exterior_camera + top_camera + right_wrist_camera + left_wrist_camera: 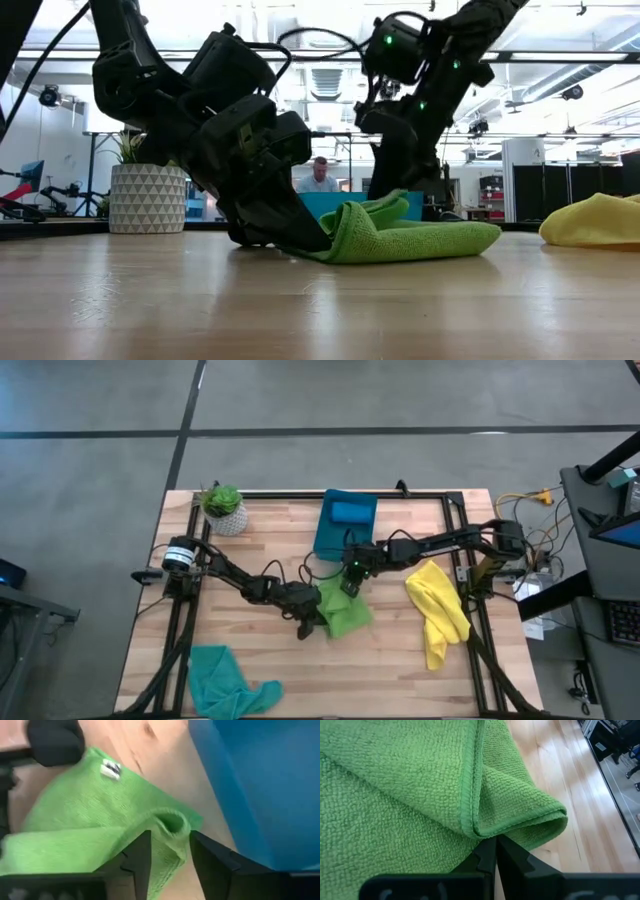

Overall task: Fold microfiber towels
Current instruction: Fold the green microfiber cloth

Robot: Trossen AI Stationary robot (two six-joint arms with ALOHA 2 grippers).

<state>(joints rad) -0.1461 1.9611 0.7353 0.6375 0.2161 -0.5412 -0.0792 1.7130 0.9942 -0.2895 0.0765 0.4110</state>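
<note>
The lime green towel (342, 612) lies folded over on the wooden table (260, 560) near its middle, with a raised fold (170, 822) at its far side. My left gripper (495, 841) is shut at the towel's left edge, low on the table (290, 238). My right gripper (169, 839) hangs open just above the raised fold, a finger to each side and touching nothing. A yellow towel (438, 610) lies crumpled at the right. A teal towel (225, 682) lies at the near left. A blue towel (350, 512) rests in the bin (330, 535). My left gripper pinches the green towel's hemmed edge (472, 827) between its two fingertips, where the cloth folds over itself. The fingers slant down from the table's left. The towel lies slack on the table, with an upper layer folded over a lower one.
A teal-blue bin stands at the far middle, right behind my right gripper. A potted plant (224, 508) stands at the far left. Bare wood lies in front of the green towel and between it and the yellow towel. A person (320, 175) sits in the room beyond.
</note>
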